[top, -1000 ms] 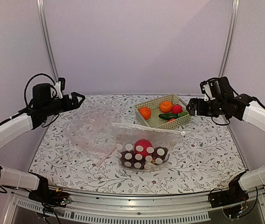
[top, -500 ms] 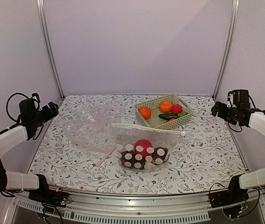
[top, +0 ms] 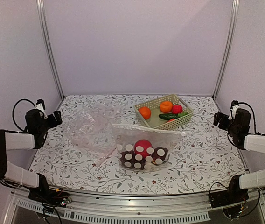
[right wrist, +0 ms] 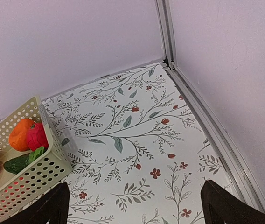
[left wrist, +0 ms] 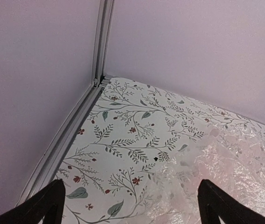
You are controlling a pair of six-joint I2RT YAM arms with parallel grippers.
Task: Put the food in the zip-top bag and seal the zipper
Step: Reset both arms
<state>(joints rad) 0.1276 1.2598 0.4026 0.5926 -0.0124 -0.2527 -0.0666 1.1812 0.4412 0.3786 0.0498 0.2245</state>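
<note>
At the table (top: pixel 207 154) sides, the left end effector (top: pixel 54 118) and right end effector (top: pixel 218 118) are held wide open, empty, touching nothing; some of the food (top: pixel 143 145) is contained in the bag (top: pixel 146 133).

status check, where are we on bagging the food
Left end effector, right end effector open, empty, at table sides. Grapes, red fruit inside dotted bag. Zipper seal unclear. Nothing in the way.

Pale lilac walls (top: pixel 137 46) all round. Metal post (left wrist: pixel 102 42) ahead-left of left pincer (left wrist: pixel 131 205), second post (right wrist: pixel 166 28) ahead-right of right pincer (right wrist: pixel 135 205). Floral tabletop (top: pixel 207 158) beneath both.
</note>
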